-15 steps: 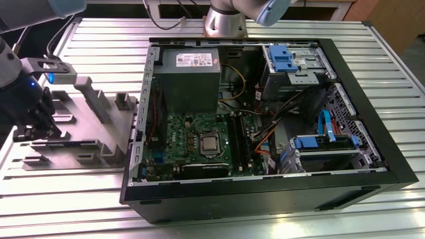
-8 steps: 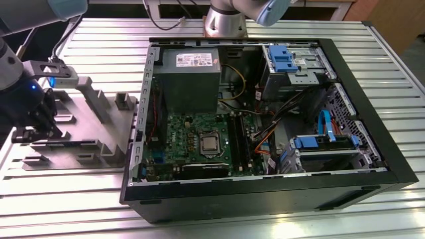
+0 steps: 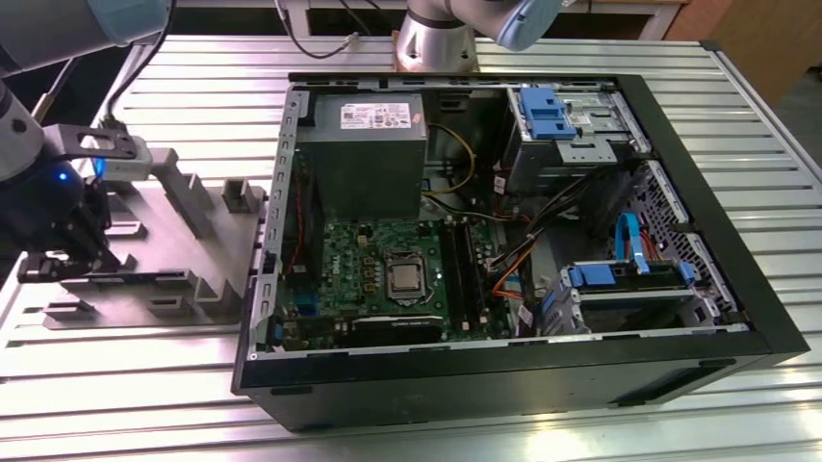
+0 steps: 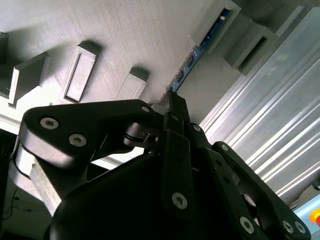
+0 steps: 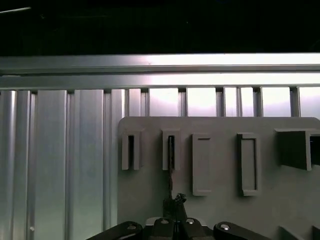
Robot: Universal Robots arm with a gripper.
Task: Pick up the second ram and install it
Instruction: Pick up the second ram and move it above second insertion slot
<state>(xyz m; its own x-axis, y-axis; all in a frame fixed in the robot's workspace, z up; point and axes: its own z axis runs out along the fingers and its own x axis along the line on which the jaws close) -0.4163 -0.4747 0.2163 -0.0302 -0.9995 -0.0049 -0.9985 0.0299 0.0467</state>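
Note:
The second ram (image 4: 202, 42) is a thin blue-green strip standing on edge in the slots of a grey holder block (image 3: 192, 241), outside the case at the exterior view's left. My gripper (image 3: 64, 258) is down over the middle of the strip. In the second wrist view the gripper (image 4: 170, 98) has its black fingers drawn together over the strip. The first wrist view shows the ram (image 5: 170, 167) edge-on, running from the gripper (image 5: 174, 201) into a slot of the block.
The open computer case (image 3: 719, 241) lies on the ribbed metal table (image 3: 129, 385). Inside are the motherboard with its black memory slots (image 3: 456, 274), the processor socket (image 3: 404, 279), the grey power supply (image 3: 366, 154), cables and blue drive latches (image 3: 546, 111).

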